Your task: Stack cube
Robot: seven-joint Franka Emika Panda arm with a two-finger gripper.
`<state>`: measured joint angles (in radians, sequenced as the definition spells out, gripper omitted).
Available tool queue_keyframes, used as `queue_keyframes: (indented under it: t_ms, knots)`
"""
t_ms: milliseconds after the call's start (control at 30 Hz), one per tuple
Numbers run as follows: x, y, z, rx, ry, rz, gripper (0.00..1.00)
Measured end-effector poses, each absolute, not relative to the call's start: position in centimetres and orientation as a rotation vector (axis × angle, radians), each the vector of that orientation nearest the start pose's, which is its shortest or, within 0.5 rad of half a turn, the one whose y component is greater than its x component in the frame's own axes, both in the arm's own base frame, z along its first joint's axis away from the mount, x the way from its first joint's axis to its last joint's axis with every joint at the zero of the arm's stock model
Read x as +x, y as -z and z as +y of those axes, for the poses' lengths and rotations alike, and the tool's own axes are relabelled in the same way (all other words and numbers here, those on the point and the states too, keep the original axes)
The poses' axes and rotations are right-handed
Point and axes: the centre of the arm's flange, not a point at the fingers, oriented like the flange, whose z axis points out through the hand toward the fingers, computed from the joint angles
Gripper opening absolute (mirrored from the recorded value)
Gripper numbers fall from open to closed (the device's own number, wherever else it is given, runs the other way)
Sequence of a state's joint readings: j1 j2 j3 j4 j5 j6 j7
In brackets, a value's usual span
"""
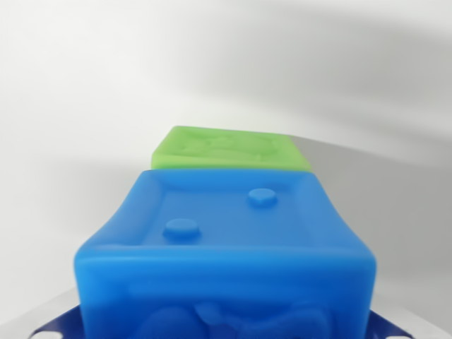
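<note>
though filling most of the wrist view's lower half, blue cube (pixel 226 244) sharp enough to read: recessed top face with two raised round studs, embossed relief on the near face. just behind it, green cube (pixel 229 150), only the top face with faint relief showing; touching or merely close, cannot tell. pale surface (pixel 85 106) all around. at the bottom corners, bluish reflective slivers, blurred. those are the gripper's fingertips, the rest out of frame, opening impossible to tell.

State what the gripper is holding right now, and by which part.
Probably the blue cube, which fills the wrist view close to the camera, with the green cube beyond it. The fingers are only partly in frame, so neither the hold nor its place can be confirmed.
</note>
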<state>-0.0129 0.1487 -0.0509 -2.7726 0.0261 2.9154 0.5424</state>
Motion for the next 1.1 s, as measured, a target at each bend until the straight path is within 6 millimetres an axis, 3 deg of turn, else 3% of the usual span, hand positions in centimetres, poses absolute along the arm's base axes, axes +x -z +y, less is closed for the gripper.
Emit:
queue_keyframes:
  t_ms: [33, 67, 1100]
  knots:
    - [37.92, -16.88, -2.68, -2.989, -0.008, 0.976, 0.00]
    - [37.92, -16.85, -2.68, -2.989, -0.008, 0.976, 1.00]
    - [37.94, -16.85, -2.68, -2.989, -0.007, 0.975, 1.00]
